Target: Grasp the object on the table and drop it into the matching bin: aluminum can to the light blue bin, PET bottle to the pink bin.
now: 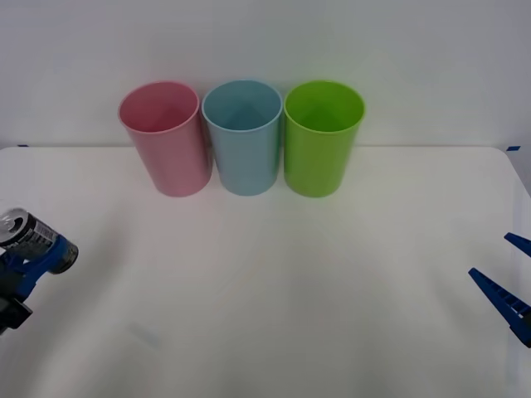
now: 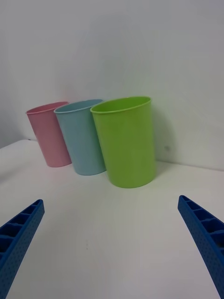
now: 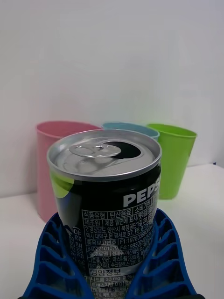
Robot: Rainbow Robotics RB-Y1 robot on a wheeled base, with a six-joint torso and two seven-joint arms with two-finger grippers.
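Front view: left fingers [image 1: 25, 269] grip can [image 1: 35, 241] above white table [image 1: 274, 298]; right fingers [image 1: 508, 282] apart.

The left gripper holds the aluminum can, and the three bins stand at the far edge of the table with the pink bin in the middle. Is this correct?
Not quite. The front view shows the light blue bin in the middle; the pink bin stands at the row's left end. The left gripper does hold the aluminum can.

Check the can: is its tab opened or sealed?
Opened. In the left wrist view the aluminum can, held in the left gripper, shows a dark open mouth beside the pull tab. Whether liquid remains: cannot tell.
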